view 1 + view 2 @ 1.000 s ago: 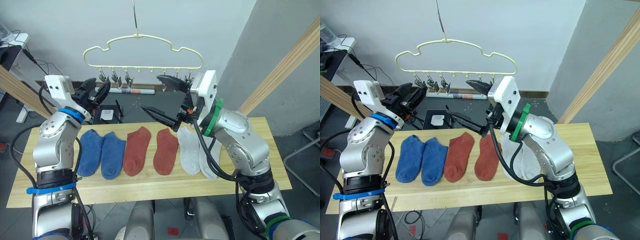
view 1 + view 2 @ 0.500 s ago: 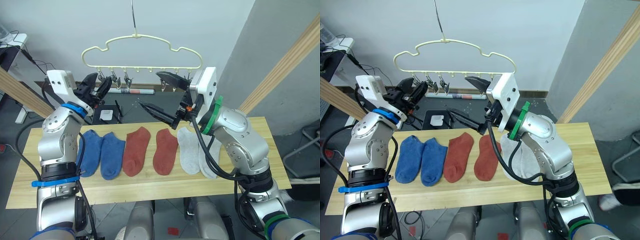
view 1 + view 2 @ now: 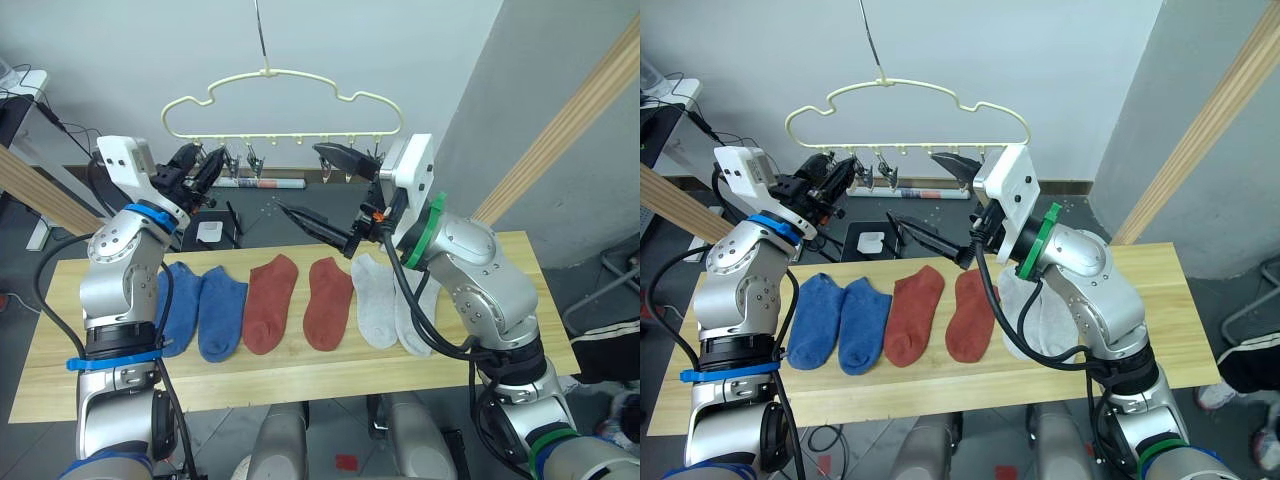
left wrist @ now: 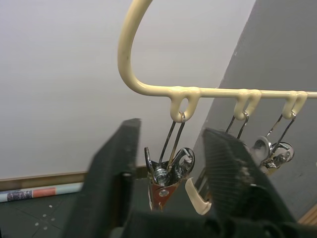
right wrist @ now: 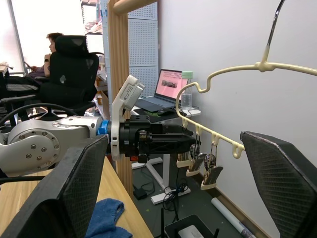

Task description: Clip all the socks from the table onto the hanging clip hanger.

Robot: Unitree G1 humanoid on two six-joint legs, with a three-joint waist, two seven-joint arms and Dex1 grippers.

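The pale-yellow clip hanger (image 3: 283, 98) hangs from a wire above the far side of the table (image 3: 500, 350). Six socks lie in a row on it: two blue (image 3: 200, 308), two rust-red (image 3: 297, 300), two light grey (image 3: 390, 303). My left gripper (image 3: 197, 163) is raised at the hanger's left end, open, its fingers (image 4: 112, 178) on either side of the leftmost metal clip (image 4: 165, 171) without pressing it. My right gripper (image 3: 325, 190) hovers above the red socks, in front of the hanger's right clips, open wide and holding nothing.
Slanted wooden beams stand at the left (image 3: 40, 190) and right (image 3: 575, 125). A paper roll (image 3: 270, 182) and a white box (image 3: 212, 230) lie on the floor behind the table. A person's leg (image 3: 1240, 360) shows at the right edge; another person (image 5: 52, 42) sits far off.
My left gripper has barely moved; its fingers straddle the leftmost clip. The right arm has barely moved. The socks lie as before.
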